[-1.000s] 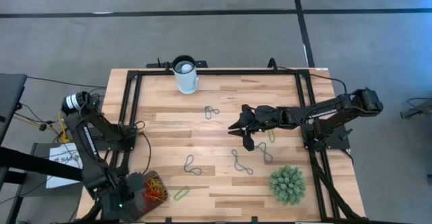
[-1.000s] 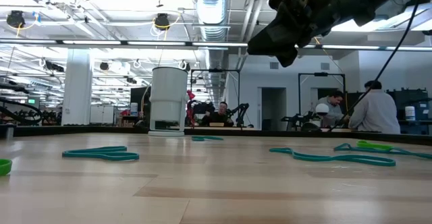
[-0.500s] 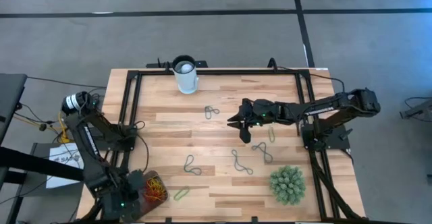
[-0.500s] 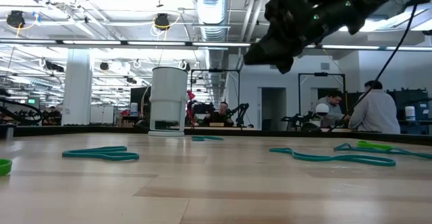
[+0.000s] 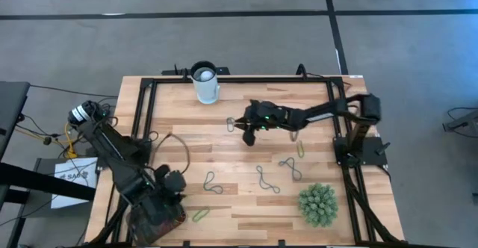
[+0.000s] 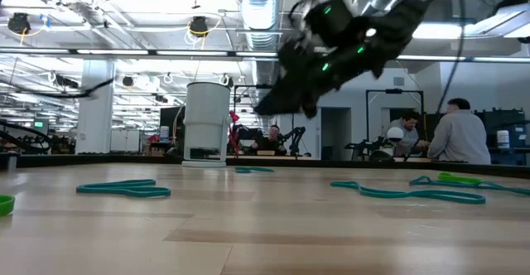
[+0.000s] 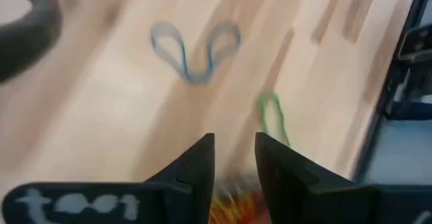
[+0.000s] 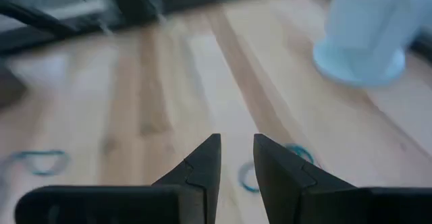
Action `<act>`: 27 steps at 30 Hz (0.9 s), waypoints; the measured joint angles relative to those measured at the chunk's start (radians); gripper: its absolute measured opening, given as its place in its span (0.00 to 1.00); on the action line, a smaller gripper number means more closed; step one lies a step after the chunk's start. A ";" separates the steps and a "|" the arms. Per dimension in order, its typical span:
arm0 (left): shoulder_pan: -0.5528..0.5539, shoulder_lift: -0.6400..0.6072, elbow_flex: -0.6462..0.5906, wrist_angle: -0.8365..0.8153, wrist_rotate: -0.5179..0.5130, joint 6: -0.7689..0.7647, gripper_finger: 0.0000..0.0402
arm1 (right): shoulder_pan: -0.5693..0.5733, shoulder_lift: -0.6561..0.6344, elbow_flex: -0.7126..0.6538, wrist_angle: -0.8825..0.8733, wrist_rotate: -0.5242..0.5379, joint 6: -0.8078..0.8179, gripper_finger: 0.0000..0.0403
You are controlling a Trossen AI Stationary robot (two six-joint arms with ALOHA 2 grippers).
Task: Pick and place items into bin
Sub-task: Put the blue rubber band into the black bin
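Note:
Thin looped bands lie flat on the wooden table: a teal one (image 5: 234,123) near the white cup, darker ones (image 5: 213,182) (image 5: 267,179) (image 5: 291,167), green ones (image 5: 301,149) (image 5: 200,215). My right gripper (image 5: 246,133) hovers just right of the teal band (image 8: 300,155), with a narrow gap between its fingers and nothing in it. My left gripper (image 5: 170,203) hangs over the bin (image 5: 160,219), also narrowly open and empty. The left arm hides most of the bin. Red and orange bands (image 7: 233,197) in the bin show between the left fingers.
A white cup (image 5: 205,84) stands by the far edge. A spiky green plant ball (image 5: 319,205) sits at the near right. A black frame (image 5: 239,78) borders the table. People work in the room beyond (image 6: 454,138).
My right gripper has travelled toward the table's left and slightly toward its far edge, ending beside the teal band near the cup. My left arm has swung toward the right, over the bin, so that it now covers the bin's contents in the high view.

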 joint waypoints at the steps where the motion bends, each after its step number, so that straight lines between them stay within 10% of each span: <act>1: 0.012 0.000 0.010 -0.003 -0.031 0.049 0.24 | -0.009 0.042 0.031 -0.014 0.000 0.001 0.20; 17: 0.097 0.000 0.027 -0.037 -0.507 0.233 0.24 | -0.027 0.269 0.275 -0.264 0.238 -0.020 0.20; 27: 0.097 0.000 0.027 -0.036 -0.552 0.226 0.24 | -0.044 0.271 0.274 -0.330 0.233 0.015 0.20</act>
